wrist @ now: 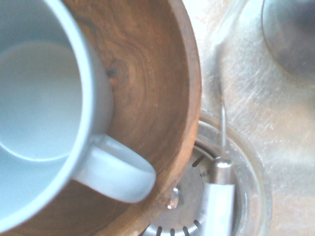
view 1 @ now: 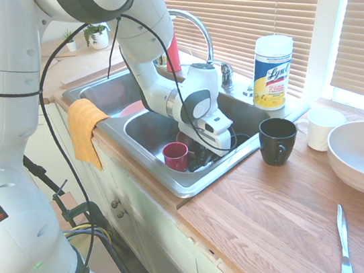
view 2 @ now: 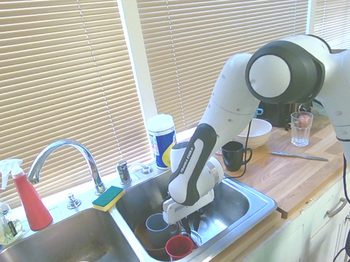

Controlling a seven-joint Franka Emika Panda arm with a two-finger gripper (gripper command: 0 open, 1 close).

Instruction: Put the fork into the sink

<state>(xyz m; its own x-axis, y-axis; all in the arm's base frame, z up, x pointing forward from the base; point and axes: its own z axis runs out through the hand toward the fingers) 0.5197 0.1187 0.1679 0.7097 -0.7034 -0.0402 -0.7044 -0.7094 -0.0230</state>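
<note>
Gripper [view 2: 190,221] hanging low inside right basin of sink [view 2: 256,205], pointing down — fingers among dishes, slightly apart. Fork [wrist: 220,196] showing in wrist view, white handle over drain strainer [wrist: 189,196], beside wooden bowl [wrist: 152,73] holding grey mug [wrist: 44,103]. Judging release step: opening fully, lifting straight up — avoiding bowl rim and red cup [view 1: 175,156].

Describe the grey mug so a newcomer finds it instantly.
Find the two-basin sink and take the basin on the wooden-counter side. The grey mug stands inside the brown wooden bowl there. The neighbouring red cup is smaller and stands outside the bowl.
</note>
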